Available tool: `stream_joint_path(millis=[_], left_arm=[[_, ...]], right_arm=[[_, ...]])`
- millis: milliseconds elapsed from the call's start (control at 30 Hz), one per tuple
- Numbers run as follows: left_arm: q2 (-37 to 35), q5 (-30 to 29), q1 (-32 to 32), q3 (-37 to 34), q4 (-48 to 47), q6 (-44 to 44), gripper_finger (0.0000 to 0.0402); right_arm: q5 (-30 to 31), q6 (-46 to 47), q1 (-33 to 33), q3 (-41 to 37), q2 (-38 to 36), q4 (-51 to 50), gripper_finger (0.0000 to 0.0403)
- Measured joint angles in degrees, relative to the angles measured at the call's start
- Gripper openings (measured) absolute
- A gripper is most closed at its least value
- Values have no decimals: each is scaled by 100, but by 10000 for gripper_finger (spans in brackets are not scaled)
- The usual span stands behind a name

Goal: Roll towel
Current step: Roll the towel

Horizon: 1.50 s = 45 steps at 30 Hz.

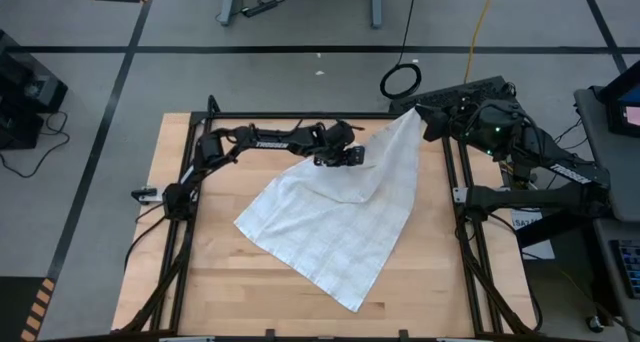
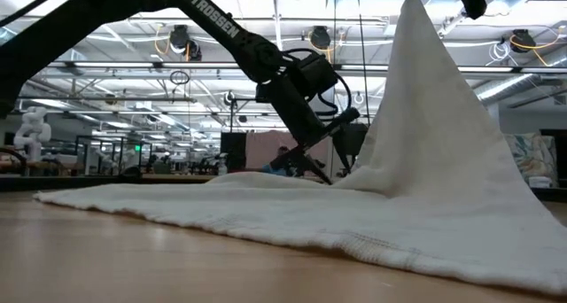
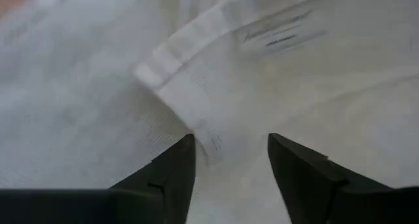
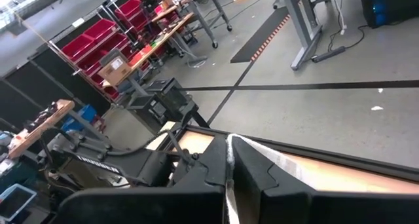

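The white towel (image 1: 340, 222) with thin grey check lines lies spread diagonally on the wooden table (image 1: 200, 272). Its far right corner is lifted high, so the cloth rises like a tent (image 2: 425, 117) in the low view. My right gripper (image 1: 418, 112) is at the table's far right corner, shut on that raised corner. My left gripper (image 1: 343, 162) slants down onto the towel's far edge. It is open, and its two fingers stand on either side of a hemmed edge (image 3: 190, 99) that lies folded over the cloth. My right gripper pinches the towel's raised corner (image 4: 228, 160) between its two fingers; only a thin white strip of cloth shows between them. The corner is held high above the table, and the cloth hangs from it drawn in a slope, its lower part lying on the table. Whether my left gripper touches the cloth I cannot tell.
Black frame rails (image 1: 455, 182) run along the table's left, right and far sides. Bare wood lies at the near left of the towel. A black cable ring (image 1: 400, 80) lies on the floor beyond the far edge.
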Motion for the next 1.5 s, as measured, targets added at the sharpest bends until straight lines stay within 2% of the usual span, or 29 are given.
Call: stream_joint_path(millis=[200, 300, 400, 467, 600, 867, 1200, 1500], left_arm=[[241, 44, -116, -4, 553, -227, 138], [236, -34, -145, -4, 741, -219, 93], [202, -113, -143, -4, 743, -70, 31], [149, -152, -118, -4, 760, 34, 11], [-128, -133, -46, -4, 579, 419, 16], [-871, -27, 137, 0, -470, 1222, 10], [-1787, -64, 623, -2, -1104, 3736, 9], [-2710, 737, 1463, -4, -1361, 6152, 9]], right_arm=[[-102, -34, -2, 0, -40, 0, 0], [-163, -40, 0, -1, -70, -16, 0], [-197, -43, 0, -2, -99, -34, 0], [-260, -45, 0, 0, -111, -44, 0], [-302, -39, -2, -2, -122, -90, 0], [-297, -132, 0, -2, -122, -140, 0], [-291, -171, -1, -2, 8, -87, 0], [-415, 2, 0, -2, 563, 191, 0]])
